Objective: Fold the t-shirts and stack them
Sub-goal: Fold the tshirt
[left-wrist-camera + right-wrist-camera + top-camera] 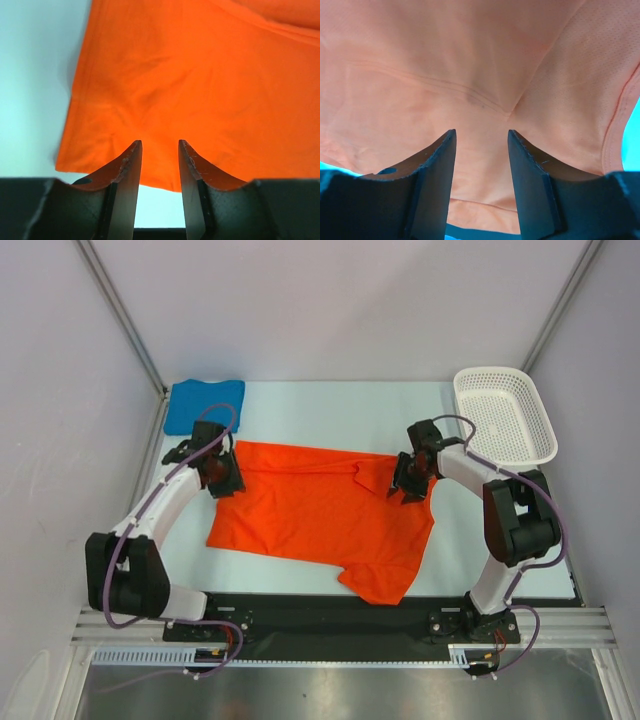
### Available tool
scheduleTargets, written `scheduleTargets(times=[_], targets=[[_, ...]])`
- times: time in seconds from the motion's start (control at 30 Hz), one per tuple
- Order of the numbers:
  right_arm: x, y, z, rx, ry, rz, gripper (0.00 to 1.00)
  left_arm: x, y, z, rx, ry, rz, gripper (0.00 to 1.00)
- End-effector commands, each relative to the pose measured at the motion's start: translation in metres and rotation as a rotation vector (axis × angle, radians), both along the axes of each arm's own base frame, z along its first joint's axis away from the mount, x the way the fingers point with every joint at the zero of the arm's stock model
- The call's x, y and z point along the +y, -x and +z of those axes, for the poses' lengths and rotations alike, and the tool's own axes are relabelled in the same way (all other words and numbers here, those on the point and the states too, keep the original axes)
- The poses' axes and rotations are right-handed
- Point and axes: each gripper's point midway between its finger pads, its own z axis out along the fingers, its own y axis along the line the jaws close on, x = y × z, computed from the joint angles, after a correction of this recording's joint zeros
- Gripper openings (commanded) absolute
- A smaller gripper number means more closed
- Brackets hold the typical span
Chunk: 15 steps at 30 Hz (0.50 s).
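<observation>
The orange-red t-shirt (320,515) lies spread flat across the middle of the table, with a fold at its far right edge and a sleeve toward the near right. The blue t-shirt (205,405) sits folded at the far left corner. My left gripper (222,475) hovers over the orange shirt's left part. In the left wrist view its jaws (160,142) stand apart over the cloth edge (200,90), gripping nothing. My right gripper (410,480) is over the shirt's far right part. Its jaws (481,132) are open above the fabric (470,65), and a seam runs just ahead of them.
A white perforated basket (505,415) stands at the far right corner. Bare pale table (330,410) shows beyond the orange shirt, between the blue shirt and the basket. Grey walls close in the table on three sides.
</observation>
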Motion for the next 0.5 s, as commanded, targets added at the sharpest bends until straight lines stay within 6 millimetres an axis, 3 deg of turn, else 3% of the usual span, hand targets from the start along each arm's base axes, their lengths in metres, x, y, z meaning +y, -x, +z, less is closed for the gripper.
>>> scheduleTargets(times=[0.0,0.3,0.47], targets=[[0.003,-0.013,0.000,-0.048,-0.049,-0.059,0.51,-0.014,0.006,0.018,-0.064,0.087,-0.003,0.40],[-0.005,-0.010,-0.028,-0.025,-0.065,-0.079,0.49,-0.016,0.018,0.022,-0.069,0.092,-0.015,0.40],[-0.004,-0.013,-0.032,-0.027,-0.071,-0.081,0.42,-0.015,0.017,0.028,-0.084,0.083,-0.014,0.40]])
